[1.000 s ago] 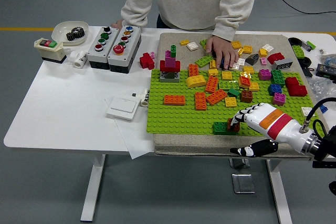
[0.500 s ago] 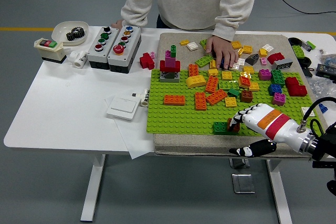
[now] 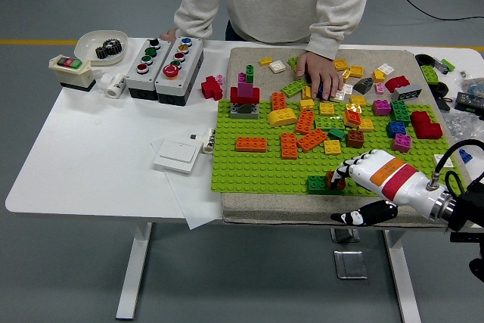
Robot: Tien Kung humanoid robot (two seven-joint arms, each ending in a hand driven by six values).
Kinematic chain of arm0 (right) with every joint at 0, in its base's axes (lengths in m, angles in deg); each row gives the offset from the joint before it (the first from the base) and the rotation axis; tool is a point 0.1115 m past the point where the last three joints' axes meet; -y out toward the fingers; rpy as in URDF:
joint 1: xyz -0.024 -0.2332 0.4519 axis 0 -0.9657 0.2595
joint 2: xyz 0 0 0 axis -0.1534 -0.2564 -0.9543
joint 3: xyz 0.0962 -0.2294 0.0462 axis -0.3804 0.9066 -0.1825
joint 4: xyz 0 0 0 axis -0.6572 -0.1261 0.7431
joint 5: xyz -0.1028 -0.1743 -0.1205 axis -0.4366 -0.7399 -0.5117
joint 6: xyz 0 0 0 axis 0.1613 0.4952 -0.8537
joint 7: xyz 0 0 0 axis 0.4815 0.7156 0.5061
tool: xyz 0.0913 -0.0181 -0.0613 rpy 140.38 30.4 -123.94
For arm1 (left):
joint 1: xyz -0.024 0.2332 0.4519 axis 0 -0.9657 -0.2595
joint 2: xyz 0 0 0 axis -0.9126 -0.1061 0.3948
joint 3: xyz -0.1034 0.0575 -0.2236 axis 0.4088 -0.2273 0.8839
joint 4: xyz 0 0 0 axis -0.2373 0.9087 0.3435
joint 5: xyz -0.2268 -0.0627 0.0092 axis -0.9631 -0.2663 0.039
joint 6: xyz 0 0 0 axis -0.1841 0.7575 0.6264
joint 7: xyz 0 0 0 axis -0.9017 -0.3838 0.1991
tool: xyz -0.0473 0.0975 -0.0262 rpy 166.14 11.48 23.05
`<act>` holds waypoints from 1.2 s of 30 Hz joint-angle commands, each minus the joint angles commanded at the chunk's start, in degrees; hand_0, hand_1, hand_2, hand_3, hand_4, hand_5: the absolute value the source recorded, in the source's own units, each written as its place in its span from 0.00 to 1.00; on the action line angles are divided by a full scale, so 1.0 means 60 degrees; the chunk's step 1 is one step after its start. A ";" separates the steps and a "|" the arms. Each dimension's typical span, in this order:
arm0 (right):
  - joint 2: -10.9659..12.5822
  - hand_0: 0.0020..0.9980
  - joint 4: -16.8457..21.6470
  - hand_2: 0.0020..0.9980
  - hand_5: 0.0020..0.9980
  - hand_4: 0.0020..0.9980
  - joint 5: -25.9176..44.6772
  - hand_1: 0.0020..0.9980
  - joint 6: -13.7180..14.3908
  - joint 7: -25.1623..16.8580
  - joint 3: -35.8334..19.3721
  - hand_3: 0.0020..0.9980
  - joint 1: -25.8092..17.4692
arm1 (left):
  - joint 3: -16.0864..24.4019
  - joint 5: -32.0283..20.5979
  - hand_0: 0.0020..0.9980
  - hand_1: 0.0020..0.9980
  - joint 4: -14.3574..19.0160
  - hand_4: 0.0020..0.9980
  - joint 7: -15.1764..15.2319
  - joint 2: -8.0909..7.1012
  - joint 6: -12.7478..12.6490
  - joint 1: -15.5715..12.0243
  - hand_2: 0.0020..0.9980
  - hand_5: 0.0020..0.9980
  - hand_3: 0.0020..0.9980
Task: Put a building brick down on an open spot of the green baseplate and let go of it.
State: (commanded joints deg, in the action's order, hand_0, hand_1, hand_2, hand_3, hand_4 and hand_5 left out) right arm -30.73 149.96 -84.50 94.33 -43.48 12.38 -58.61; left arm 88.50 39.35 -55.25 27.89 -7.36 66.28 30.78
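The green baseplate (image 3: 257, 168) lies on a grey mat and carries several orange, yellow, green and red bricks. At its near right edge a dark green brick (image 3: 318, 184) sits with a small dark red brick (image 3: 336, 182) against its right side. My right hand (image 3: 342, 194), white with an orange and red band, reaches in from the lower right. Its fingers (image 3: 349, 167) hang loosely just over the dark red brick, and the thumb (image 3: 355, 217) is spread well away toward the table's edge, so nothing is gripped. My left arm is out of sight.
A person stands at the far side with one hand (image 3: 318, 73) on the loose bricks on the mat and the other by the button boxes (image 3: 164, 60). A white switch plate (image 3: 178, 154), a paper sheet, a bowl with a gear (image 3: 102, 45) and a red brick cluster (image 3: 212, 87) lie to the left.
My right hand has eased very slightly to the left; the bricks and the person's hands have stayed put.
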 joint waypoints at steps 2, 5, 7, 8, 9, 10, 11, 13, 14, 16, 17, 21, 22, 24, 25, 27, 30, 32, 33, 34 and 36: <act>0.0002 0.52 -0.0018 0.67 0.66 0.87 -0.0004 0.59 -0.0013 0.0002 0.0021 0.58 0.0010 | 0.0001 0.0002 0.75 0.77 -0.0001 0.79 0.0000 -0.0002 0.0000 0.0006 0.79 0.75 0.68; -0.0002 0.52 -0.0029 0.67 0.66 0.87 -0.0002 0.59 -0.0017 0.0003 0.0034 0.58 0.0019 | -0.0002 -0.0005 0.75 0.77 0.0001 0.79 0.0003 -0.0004 0.0001 0.0010 0.79 0.75 0.68; -0.0005 0.52 -0.0032 0.67 0.66 0.87 -0.0002 0.59 -0.0021 0.0007 0.0046 0.58 0.0028 | -0.0003 -0.0010 0.75 0.77 0.0000 0.79 0.0004 -0.0004 0.0000 0.0011 0.79 0.75 0.68; -0.0005 0.53 -0.0031 0.67 0.66 0.87 -0.0004 0.59 -0.0024 0.0007 0.0052 0.58 0.0032 | -0.0004 -0.0011 0.75 0.76 -0.0001 0.79 0.0005 -0.0003 -0.0001 0.0012 0.79 0.75 0.68; -0.0005 0.53 -0.0029 0.67 0.66 0.87 -0.0006 0.59 -0.0030 0.0007 0.0061 0.58 0.0039 | -0.0004 -0.0011 0.75 0.76 0.0000 0.79 0.0005 -0.0002 -0.0001 0.0014 0.79 0.75 0.68; -0.0006 0.53 -0.0030 0.67 0.66 0.87 -0.0008 0.59 -0.0034 0.0009 0.0066 0.58 0.0042 | -0.0007 -0.0014 0.75 0.76 0.0001 0.79 0.0006 -0.0002 -0.0001 0.0014 0.79 0.75 0.68; -0.0007 0.53 -0.0031 0.67 0.66 0.87 -0.0010 0.59 -0.0035 0.0010 0.0068 0.58 0.0044 | -0.0007 -0.0015 0.75 0.76 0.0001 0.79 0.0006 -0.0002 -0.0001 0.0014 0.79 0.75 0.68; -0.0015 0.53 -0.0055 0.67 0.66 0.87 -0.0012 0.59 -0.0049 0.0027 0.0082 0.58 0.0056 | -0.0014 -0.0027 0.75 0.76 0.0002 0.79 0.0011 -0.0002 -0.0005 0.0014 0.79 0.75 0.68; -0.0018 0.53 -0.0072 0.67 0.65 0.87 -0.0022 0.59 -0.0064 0.0037 0.0096 0.58 0.0064 | -0.0015 -0.0026 0.75 0.76 0.0003 0.79 0.0010 -0.0003 -0.0005 0.0016 0.79 0.75 0.68; -0.0021 0.53 -0.0089 0.67 0.65 0.87 -0.0031 0.59 -0.0078 0.0048 0.0108 0.58 0.0072 | -0.0015 -0.0024 0.75 0.76 0.0003 0.79 0.0009 -0.0004 -0.0004 0.0018 0.79 0.75 0.68; -0.0025 0.53 -0.0112 0.67 0.65 0.87 -0.0043 0.59 -0.0097 0.0063 0.0122 0.58 0.0082 | -0.0015 -0.0022 0.75 0.76 0.0003 0.79 0.0009 -0.0006 -0.0003 0.0021 0.79 0.75 0.68; -0.0047 0.52 -0.0182 0.67 0.65 0.87 -0.0085 0.59 -0.0169 0.0125 0.0168 0.58 0.0121 | -0.0018 -0.0027 0.75 0.76 0.0005 0.79 0.0009 -0.0007 -0.0005 0.0025 0.79 0.75 0.68; -0.0051 0.52 -0.0189 0.67 0.65 0.87 -0.0095 0.59 -0.0189 0.0142 0.0171 0.58 0.0127 | -0.0019 -0.0029 0.75 0.76 0.0005 0.79 0.0010 -0.0008 -0.0005 0.0025 0.79 0.75 0.68; -0.0057 0.52 -0.0199 0.67 0.65 0.87 -0.0103 0.59 -0.0210 0.0162 0.0172 0.58 0.0134 | -0.0020 -0.0033 0.75 0.76 0.0004 0.79 0.0012 -0.0009 -0.0006 0.0025 0.79 0.75 0.68; -0.0058 0.52 -0.0200 0.67 0.65 0.87 -0.0103 0.59 -0.0212 0.0163 0.0172 0.58 0.0135 | -0.0020 -0.0034 0.75 0.76 0.0004 0.79 0.0012 -0.0009 -0.0007 0.0025 0.79 0.75 0.68; -0.0053 0.52 -0.0200 0.67 0.65 0.87 -0.0114 0.59 -0.0256 0.0179 0.0194 0.58 0.0148 | -0.0016 -0.0021 0.75 0.76 0.0003 0.79 0.0009 -0.0008 -0.0004 0.0026 0.79 0.75 0.68; -0.0054 0.52 -0.0211 0.67 0.65 0.87 -0.0110 0.59 -0.0272 0.0186 0.0228 0.58 0.0158 | -0.0012 -0.0018 0.75 0.76 0.0001 0.79 0.0007 -0.0009 -0.0005 0.0023 0.79 0.75 0.68; -0.0061 0.52 -0.0226 0.67 0.65 0.87 -0.0113 0.59 -0.0286 0.0191 0.0255 0.58 0.0154 | -0.0002 0.0004 0.75 0.76 0.0001 0.79 -0.0002 -0.0008 -0.0003 0.0020 0.79 0.75 0.68; -0.0061 0.51 -0.0230 0.67 0.65 0.87 -0.0122 0.58 -0.0295 0.0194 0.0262 0.58 0.0147 | 0.0002 0.0011 0.75 0.76 0.0001 0.79 -0.0005 -0.0008 -0.0003 0.0018 0.79 0.75 0.68; -0.0062 0.51 -0.0233 0.67 0.65 0.87 -0.0132 0.58 -0.0304 0.0196 0.0268 0.58 0.0140 | 0.0005 0.0016 0.75 0.76 0.0001 0.79 -0.0008 -0.0007 -0.0002 0.0016 0.79 0.75 0.68; -0.0060 0.51 -0.0242 0.67 0.65 0.87 -0.0144 0.58 -0.0312 0.0203 0.0278 0.58 0.0125 | 0.0012 0.0024 0.75 0.76 0.0001 0.79 -0.0013 -0.0008 0.0000 0.0008 0.79 0.75 0.68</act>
State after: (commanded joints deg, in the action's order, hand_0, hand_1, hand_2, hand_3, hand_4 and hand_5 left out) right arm -31.08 148.51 -85.36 92.46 -42.26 14.05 -57.86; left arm 88.57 39.49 -55.24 27.81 -7.41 66.28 30.83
